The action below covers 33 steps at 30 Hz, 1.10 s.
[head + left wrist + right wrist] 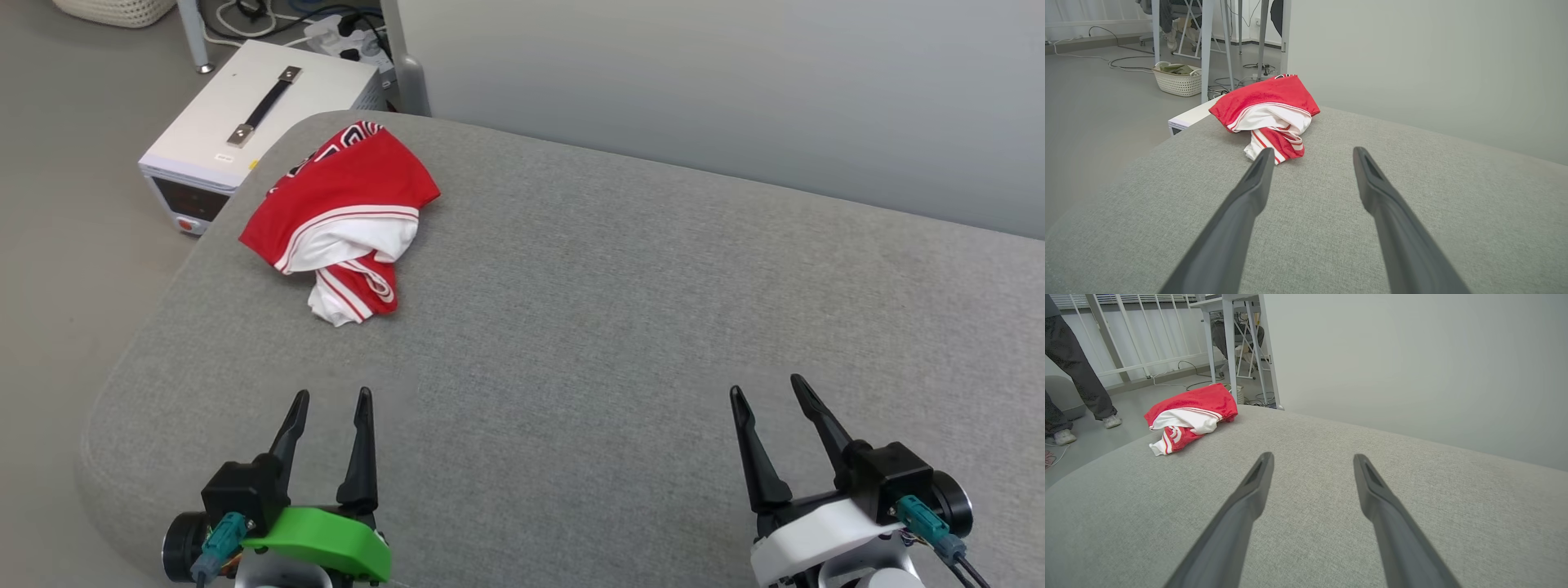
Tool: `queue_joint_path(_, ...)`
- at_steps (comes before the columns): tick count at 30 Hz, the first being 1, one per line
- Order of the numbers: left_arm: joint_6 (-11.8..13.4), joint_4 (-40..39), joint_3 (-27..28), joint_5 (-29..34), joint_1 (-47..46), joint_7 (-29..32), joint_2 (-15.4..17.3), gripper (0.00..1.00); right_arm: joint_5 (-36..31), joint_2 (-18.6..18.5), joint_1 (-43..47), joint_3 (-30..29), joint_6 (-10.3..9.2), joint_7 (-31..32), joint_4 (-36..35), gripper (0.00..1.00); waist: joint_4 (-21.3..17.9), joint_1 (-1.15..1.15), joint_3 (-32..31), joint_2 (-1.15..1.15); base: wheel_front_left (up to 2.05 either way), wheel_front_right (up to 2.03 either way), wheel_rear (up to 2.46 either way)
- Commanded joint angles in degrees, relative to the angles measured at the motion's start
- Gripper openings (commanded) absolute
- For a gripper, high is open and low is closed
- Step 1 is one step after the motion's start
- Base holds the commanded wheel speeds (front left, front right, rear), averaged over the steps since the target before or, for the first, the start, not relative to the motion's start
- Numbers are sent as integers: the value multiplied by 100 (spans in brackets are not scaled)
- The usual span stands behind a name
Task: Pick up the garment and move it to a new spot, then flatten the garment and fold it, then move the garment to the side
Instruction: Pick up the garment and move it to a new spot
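Garment [343, 214] crumpled at cushion [620, 327] far-left corner, untouched

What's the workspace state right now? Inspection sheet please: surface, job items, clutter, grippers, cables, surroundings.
Surface: grey padded fabric top, rounded corners.
Job's things: garment, crumpled in a heap near the far left corner, not flattened or folded.
Clutter: nothing seen on the top.
Grippers: left gripper open, holding nothing; right gripper open, holding nothing; both well apart from the garment.
Cables: power strip with cables on the floor beyond the top.
Surroundings: white box with black handle on the floor beside the left edge; woven basket; a person's legs; pale wall.
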Motion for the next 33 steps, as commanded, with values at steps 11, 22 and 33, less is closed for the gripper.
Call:
queue_joint_path(11,-55,75,-66,-83,33,-84,-24,100,64,10,16,86,-5,-101,89,100,533,0,33,0,0,0,0)
queue_joint_path(22,-66,28,-19,-65,52,-84,-24,100,84,10,12,71,-5,-101,73,100,600,0,53,0,0,0,0)
queue_joint_path(33,-194,808,-64,-239,-783,23,208,100,-93,-106,-134,-28,-5,-101,-197,100,186,0,760,0,0,0,0)
